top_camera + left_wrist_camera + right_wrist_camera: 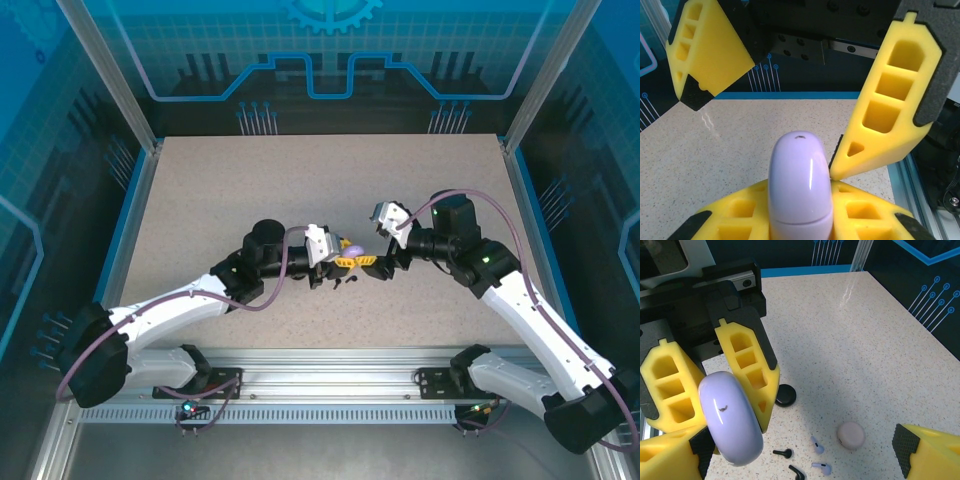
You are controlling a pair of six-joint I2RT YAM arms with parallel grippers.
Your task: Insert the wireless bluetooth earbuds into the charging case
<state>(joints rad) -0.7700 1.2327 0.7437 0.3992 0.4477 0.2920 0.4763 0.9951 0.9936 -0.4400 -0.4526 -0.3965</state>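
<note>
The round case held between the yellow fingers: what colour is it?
Lavender; the case shows best in the left wrist view.

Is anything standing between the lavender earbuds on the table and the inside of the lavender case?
Yes: the lavender case in the left pincer looks closed, so its lid keeps the lavender earbuds out.

Top cam: high at near edge, looks down on whole table [200, 200]. L wrist cam: v. close, low, faces fwd over lavender case [800, 185]. R wrist cam: close, tilted down at table. All 3 share that case, mid-frame in top view.
</note>
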